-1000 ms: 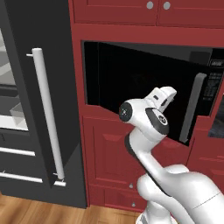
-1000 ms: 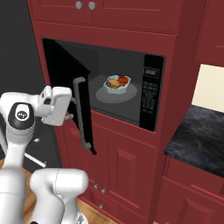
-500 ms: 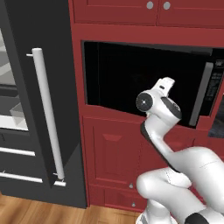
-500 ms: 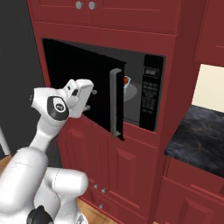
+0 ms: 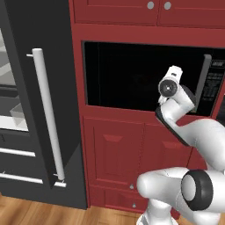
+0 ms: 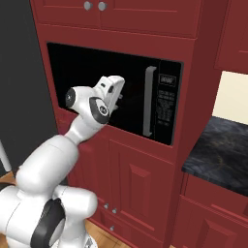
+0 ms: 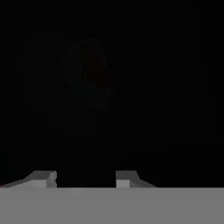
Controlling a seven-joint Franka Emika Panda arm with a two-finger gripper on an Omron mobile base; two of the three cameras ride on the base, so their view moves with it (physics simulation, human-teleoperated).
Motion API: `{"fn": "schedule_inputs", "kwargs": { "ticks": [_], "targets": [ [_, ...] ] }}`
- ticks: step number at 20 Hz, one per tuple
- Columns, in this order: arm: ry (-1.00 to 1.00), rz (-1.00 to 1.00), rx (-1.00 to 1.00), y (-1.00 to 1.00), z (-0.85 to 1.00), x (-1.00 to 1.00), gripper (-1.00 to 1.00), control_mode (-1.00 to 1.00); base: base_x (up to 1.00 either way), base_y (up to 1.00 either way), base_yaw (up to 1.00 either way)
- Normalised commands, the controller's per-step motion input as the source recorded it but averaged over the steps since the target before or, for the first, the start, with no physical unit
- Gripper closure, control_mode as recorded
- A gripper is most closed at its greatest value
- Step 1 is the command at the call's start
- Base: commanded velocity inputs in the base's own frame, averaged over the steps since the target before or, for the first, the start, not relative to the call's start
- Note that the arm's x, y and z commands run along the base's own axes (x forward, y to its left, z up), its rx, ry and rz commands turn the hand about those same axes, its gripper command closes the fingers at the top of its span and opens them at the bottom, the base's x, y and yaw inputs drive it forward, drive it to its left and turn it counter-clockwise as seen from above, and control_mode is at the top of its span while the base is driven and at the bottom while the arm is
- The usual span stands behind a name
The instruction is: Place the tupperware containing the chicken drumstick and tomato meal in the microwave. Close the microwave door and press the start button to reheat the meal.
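Note:
The microwave (image 6: 116, 92) sits in red cabinetry, and the microwave door (image 5: 132, 74) (image 6: 77, 68) stands flat against its front, its grey bar handle (image 5: 203, 83) (image 6: 150, 101) next to the button panel (image 5: 215, 85) (image 6: 167, 104). My gripper (image 6: 119, 98) (image 7: 85, 178) points straight at the black glass, close to it, left of the handle. Its fingertips (image 7: 43, 178) stand apart with nothing between them. The tupperware, chicken drumstick and tomato are hidden behind the door; only a faint dim shape with a reddish tint (image 7: 94, 74) shows through the glass.
A tall dark door with a long white handle (image 5: 46, 114) stands left of the microwave. Red cabinet doors (image 5: 114, 154) lie below it. A dark stone counter (image 6: 218, 155) is at the right, and wood floor (image 5: 26, 211) is underfoot.
The microwave door swung from wide open to shut. My hand followed it, moving right and toward the microwave front.

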Motion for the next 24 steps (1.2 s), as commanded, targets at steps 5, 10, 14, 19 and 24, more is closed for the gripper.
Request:
{"fn": "schedule_inputs", "kwargs": {
  "ticks": [5,10,14,19,24],
  "targets": [
    [0.12,0.11,0.00,-0.10,0.00,0.42,-1.00,-1.00,0.00,0.00,0.00],
    [0.01,0.00,0.00,0.00,0.18,-0.48,-1.00,-1.00,0.00,0.00,0.00],
    [0.00,0.06,0.00,-0.01,0.29,-0.94,-1.00,-1.00,0.00,0.00,0.00],
    [0.00,0.22,0.11,-0.36,0.02,-1.00,-1.00,-1.00,0.00,0.00,0.00],
    [-0.01,0.27,0.25,-0.77,0.00,-1.00,-1.00,-1.00,0.00,0.00,0.00]
  ]
}}
